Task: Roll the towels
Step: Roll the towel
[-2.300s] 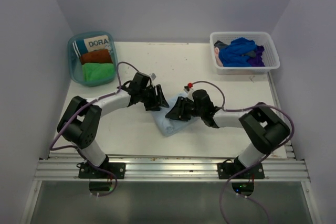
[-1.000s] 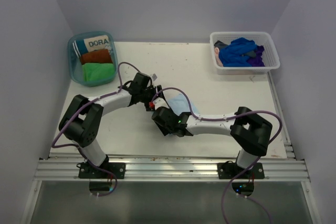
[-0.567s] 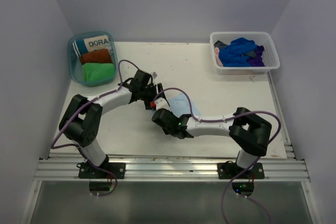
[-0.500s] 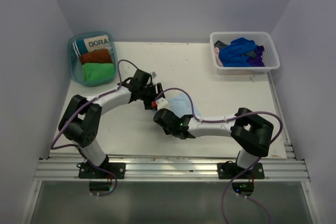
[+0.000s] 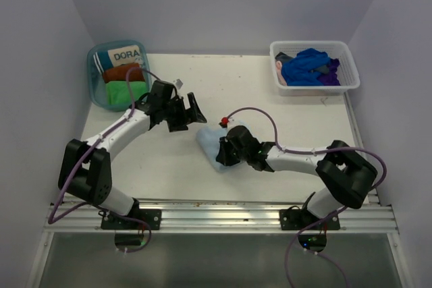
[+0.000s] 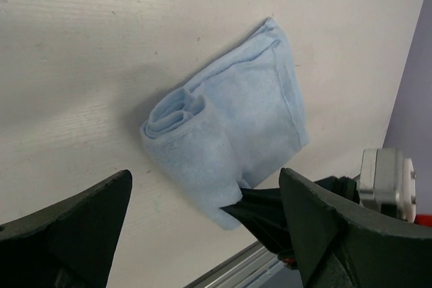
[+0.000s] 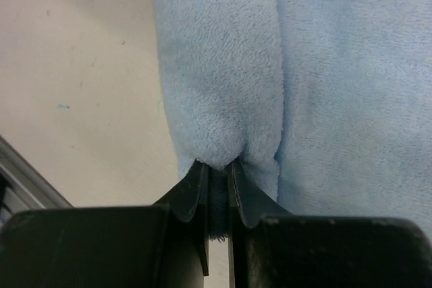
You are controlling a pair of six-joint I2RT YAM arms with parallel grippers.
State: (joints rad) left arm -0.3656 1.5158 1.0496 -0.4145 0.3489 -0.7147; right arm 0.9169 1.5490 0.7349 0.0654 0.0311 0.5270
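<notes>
Your right gripper is pinched tight on a fold of the partly rolled light blue towel lying in the middle of the table, while your left gripper hangs nearby, jaws spread wide, apart from the cloth.

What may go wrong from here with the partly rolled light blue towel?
The right hand pinches only a thin fold of the light blue soft cloth towel; pulling may drag it instead of rolling it.
The left hand is open and off the towel, so the loose roll might unwind.
</notes>
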